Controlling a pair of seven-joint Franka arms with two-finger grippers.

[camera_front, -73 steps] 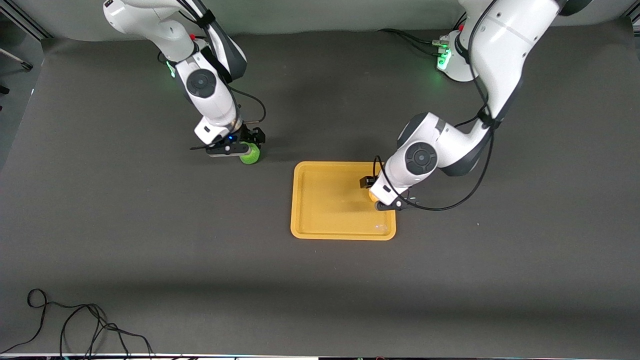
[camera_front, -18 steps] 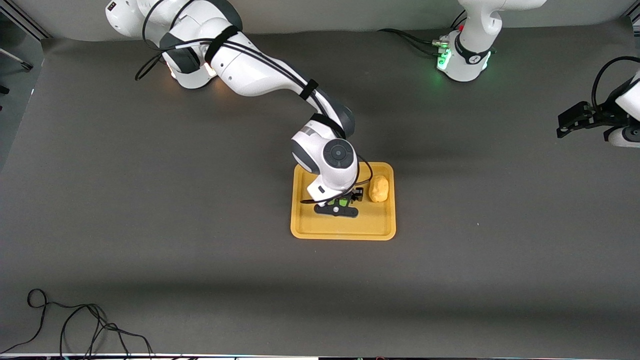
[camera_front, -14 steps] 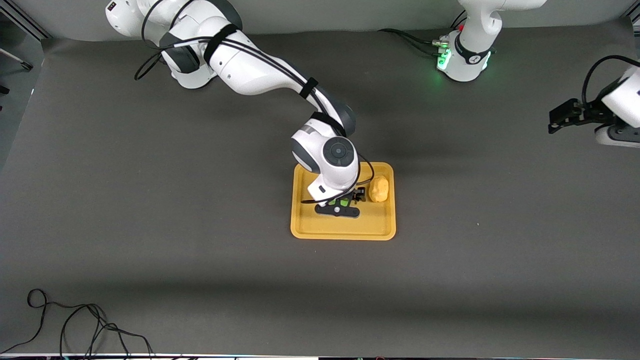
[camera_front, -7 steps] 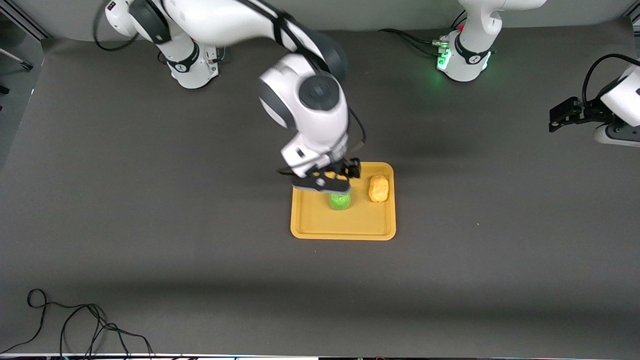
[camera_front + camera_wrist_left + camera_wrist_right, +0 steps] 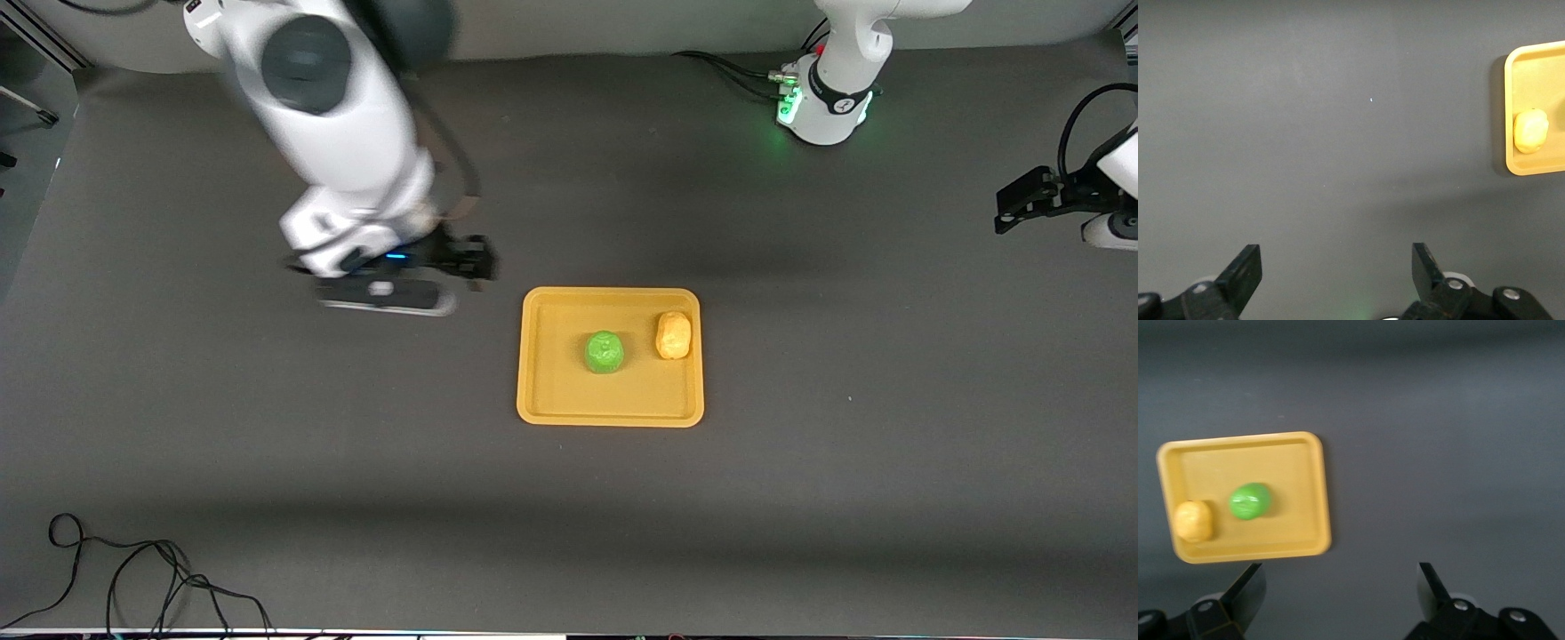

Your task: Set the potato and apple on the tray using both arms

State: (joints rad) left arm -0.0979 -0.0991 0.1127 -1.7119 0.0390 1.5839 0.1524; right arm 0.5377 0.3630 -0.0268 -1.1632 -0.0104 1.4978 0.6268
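The yellow-orange tray (image 5: 556, 391) lies mid-table. The green apple (image 5: 605, 352) sits in its middle. The potato (image 5: 673, 335) lies beside the apple, toward the left arm's end of the tray. My right gripper (image 5: 467, 263) is open and empty, up over bare table beside the tray toward the right arm's end. The right wrist view (image 5: 1338, 587) shows the tray (image 5: 1291, 473), the apple (image 5: 1249, 501) and the potato (image 5: 1193, 521). My left gripper (image 5: 1022, 200) is open and empty over the table's left-arm end. The left wrist view (image 5: 1335, 267) shows the tray's edge (image 5: 1538, 80) and the potato (image 5: 1530, 131).
The left arm's base (image 5: 822, 98) glows green at the table's back edge. A loose black cable (image 5: 133, 578) lies at the near corner toward the right arm's end. The table is covered in dark grey cloth.
My right gripper has let go of the apple on the tray, risen and swung away toward the right arm's end. The left gripper has risen and moved away from the tray to its end.
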